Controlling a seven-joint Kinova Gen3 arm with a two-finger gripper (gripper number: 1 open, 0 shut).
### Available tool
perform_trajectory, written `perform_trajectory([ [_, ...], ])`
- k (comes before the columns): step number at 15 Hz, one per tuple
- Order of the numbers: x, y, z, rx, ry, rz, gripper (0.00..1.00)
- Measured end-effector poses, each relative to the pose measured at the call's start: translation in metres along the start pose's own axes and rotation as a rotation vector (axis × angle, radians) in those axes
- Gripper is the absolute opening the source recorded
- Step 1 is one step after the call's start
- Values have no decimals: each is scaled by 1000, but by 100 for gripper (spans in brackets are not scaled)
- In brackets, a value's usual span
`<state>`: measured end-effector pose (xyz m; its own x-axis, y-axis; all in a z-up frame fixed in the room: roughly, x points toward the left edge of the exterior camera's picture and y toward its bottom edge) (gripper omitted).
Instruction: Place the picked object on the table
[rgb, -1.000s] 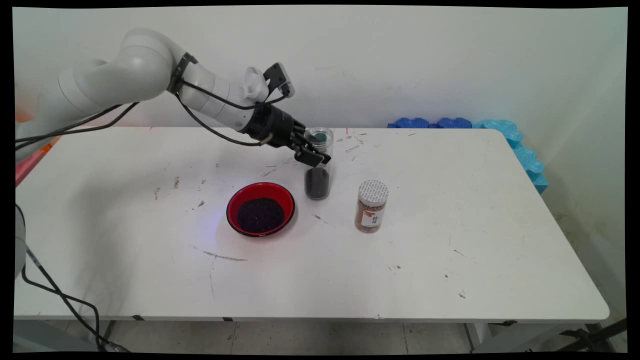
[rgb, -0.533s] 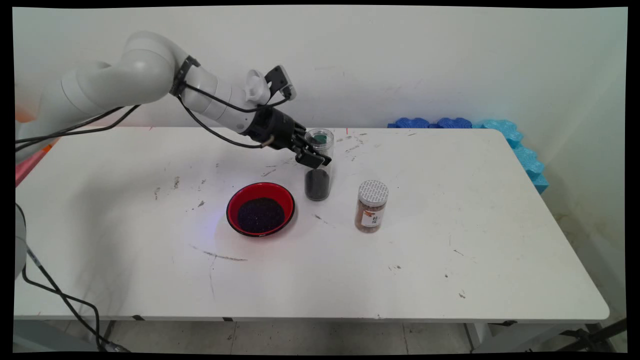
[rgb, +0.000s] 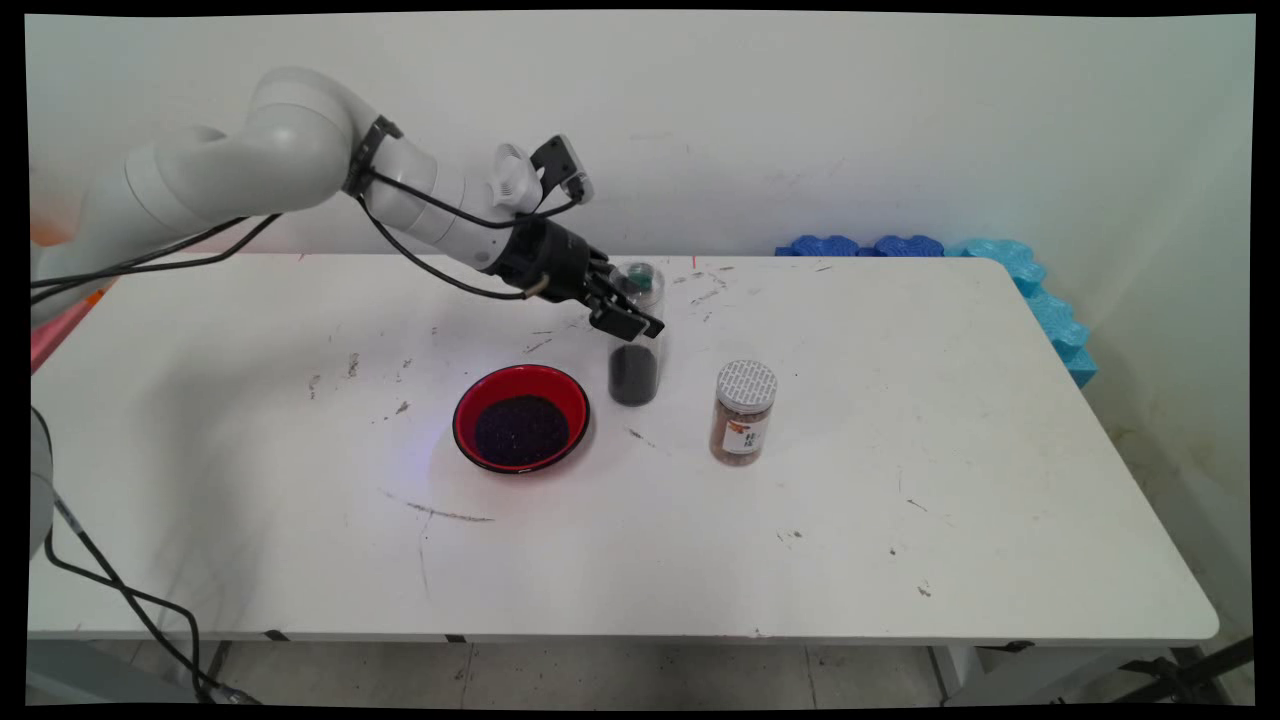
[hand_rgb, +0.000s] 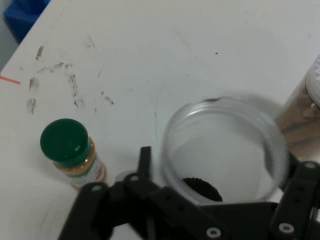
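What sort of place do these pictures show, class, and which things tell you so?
Probably a robotics lab or test room: a bare scuffed white table, a robot gripper holding an open clear jar, and blue foam padding against a plain wall.

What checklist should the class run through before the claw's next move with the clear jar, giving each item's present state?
1. claw closed round the clear jar: ok.
2. Jar's mouth uncovered: ok.
3. red bowl apart from the jar: ok.
4. white-lidded jar apart from the claw: ok.
5. green-capped bottle upright: ok.
6. Jar's base off the table: cannot tell.
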<state>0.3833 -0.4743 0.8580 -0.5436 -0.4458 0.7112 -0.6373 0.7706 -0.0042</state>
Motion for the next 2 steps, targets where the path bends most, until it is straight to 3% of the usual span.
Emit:
perform_trajectory([
  [2, -1, 0, 0, 1, -1, -5, 100],
])
